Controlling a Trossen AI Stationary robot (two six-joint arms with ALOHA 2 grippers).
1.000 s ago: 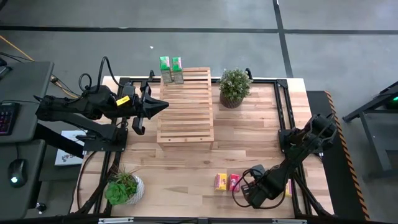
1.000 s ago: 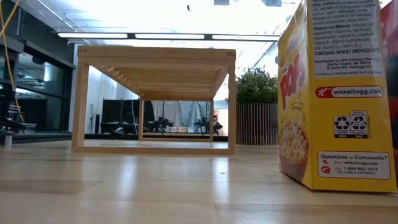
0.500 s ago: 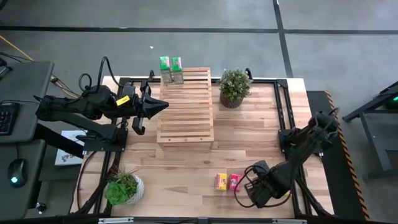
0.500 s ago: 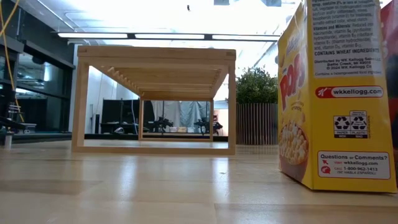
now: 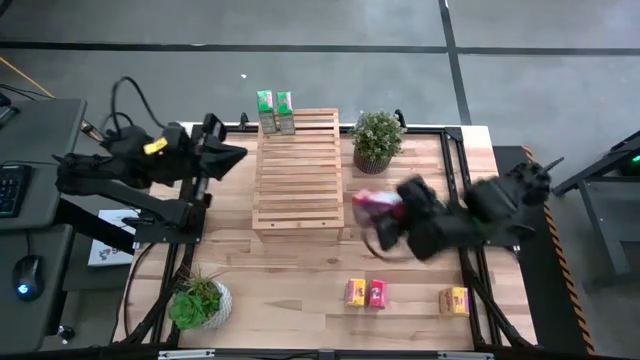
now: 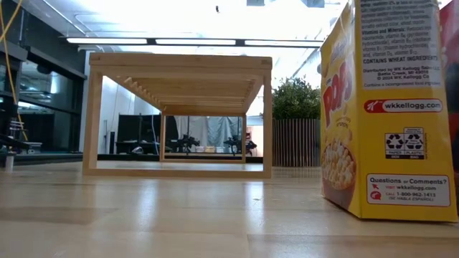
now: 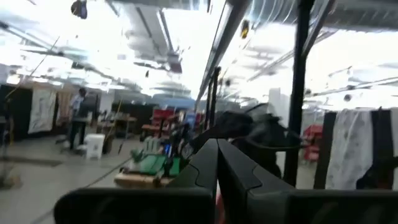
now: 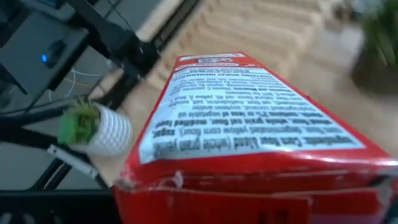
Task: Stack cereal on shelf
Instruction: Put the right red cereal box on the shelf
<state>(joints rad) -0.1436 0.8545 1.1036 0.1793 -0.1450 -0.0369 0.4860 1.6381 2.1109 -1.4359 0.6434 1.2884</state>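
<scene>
At the near edge of the pale butcher-block counter (image 5: 300, 270), a yellow printed cardboard box (image 6: 387, 107) fills the low view's right side, its top and far side cut off by the frame; from above, three small boxes stand in the front strip: a yellow one (image 5: 354, 292) just beside a red one (image 5: 376, 293), and another yellow one (image 5: 455, 299) well apart toward the right; a spiky green plant in a white ribbed pot (image 5: 197, 301) sits at the front left corner; farther in, the right claw (image 5: 385, 222) is clamped on a red cereal box (image 5: 370, 204), lifted above the counter just right of the shelf and smeared by motion, so its fingers are hard to make out; the right wrist view shows that box's red-bordered white panel with dark print, close and tilted; the shelf (image 5: 298, 172), a rectangular light-wood rack of many horizontal slats on four square legs, stands mid-counter; two green boxes (image 5: 275, 112) stand upright side by side at its far left corner; a bushy plant in a ribbed brown pot (image 5: 376, 141) sits beside its far right corner; the left claw (image 5: 232, 154) hangs left of the shelf, fingers pressed together.
</scene>
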